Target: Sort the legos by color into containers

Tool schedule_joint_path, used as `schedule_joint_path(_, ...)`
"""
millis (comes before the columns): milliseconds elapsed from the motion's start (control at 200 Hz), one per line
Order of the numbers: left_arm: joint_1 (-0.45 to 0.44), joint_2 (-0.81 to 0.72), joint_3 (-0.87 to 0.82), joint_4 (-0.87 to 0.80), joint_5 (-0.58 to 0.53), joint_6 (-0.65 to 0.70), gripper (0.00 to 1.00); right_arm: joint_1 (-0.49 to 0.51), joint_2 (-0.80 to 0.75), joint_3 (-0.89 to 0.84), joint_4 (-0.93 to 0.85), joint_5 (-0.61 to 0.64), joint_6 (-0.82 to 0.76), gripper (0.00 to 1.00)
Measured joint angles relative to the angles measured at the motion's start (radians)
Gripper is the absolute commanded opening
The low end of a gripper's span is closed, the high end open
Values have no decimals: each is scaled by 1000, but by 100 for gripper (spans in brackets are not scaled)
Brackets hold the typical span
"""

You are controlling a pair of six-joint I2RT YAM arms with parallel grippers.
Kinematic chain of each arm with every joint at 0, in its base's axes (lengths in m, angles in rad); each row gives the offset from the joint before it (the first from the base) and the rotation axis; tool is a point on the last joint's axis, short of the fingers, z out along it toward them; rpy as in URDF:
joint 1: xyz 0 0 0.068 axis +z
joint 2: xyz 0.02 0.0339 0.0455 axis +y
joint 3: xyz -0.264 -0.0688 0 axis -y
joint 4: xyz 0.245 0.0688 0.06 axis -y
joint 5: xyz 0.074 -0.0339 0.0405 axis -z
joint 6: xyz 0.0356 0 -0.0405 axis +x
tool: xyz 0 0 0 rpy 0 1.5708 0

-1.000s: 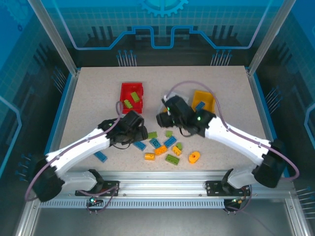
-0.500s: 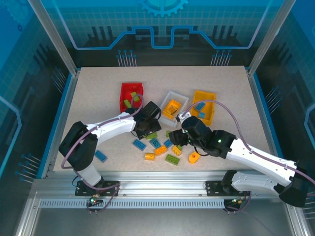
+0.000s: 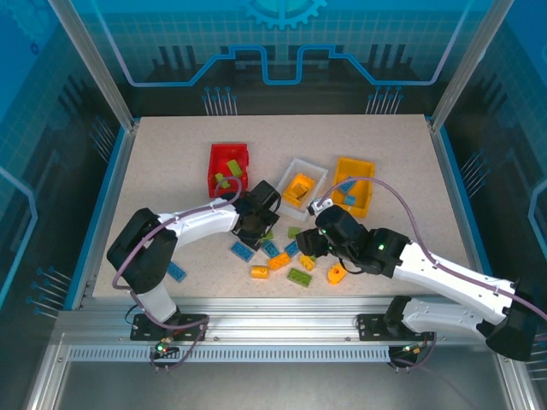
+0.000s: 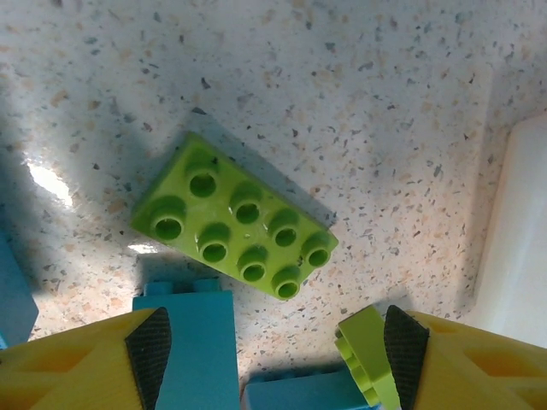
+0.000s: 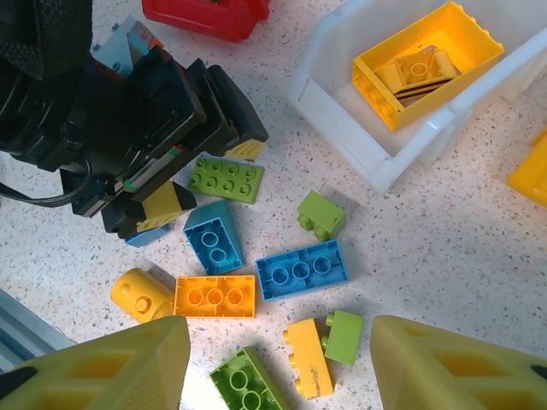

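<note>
Green brick (image 4: 235, 229) lies ahead of our left gripper (image 4: 278, 346), jaws apart; closing, we risk catching the blue brick (image 4: 186, 354) instead; our right gripper (image 5: 278, 367) gapes too.

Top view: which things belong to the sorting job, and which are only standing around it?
Job: bricks, red bin, white bin, yellow bin, left gripper, right gripper.
Not the job: table, metal rail, blue wall.
</note>
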Motion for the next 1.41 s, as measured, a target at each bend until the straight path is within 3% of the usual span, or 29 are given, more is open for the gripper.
schedule_joint_path(365, 3, 61, 0, -6, -34, -119, 65, 1, -9, 0, -1, 0, 8, 60)
schedule_joint_path(620, 45, 87, 18, -19, -68, -147, 63, 1, -24, 0, -3, 0, 11, 60)
schedule_joint_path(1060, 64, 147, 111, -91, -64, -170, 50, 1, -40, -21, -11, 0, 19, 60)
schedule_joint_path(1406, 47, 206, 169, -146, -40, -178, 54, 1, -45, -33, -14, 0, 30, 60)
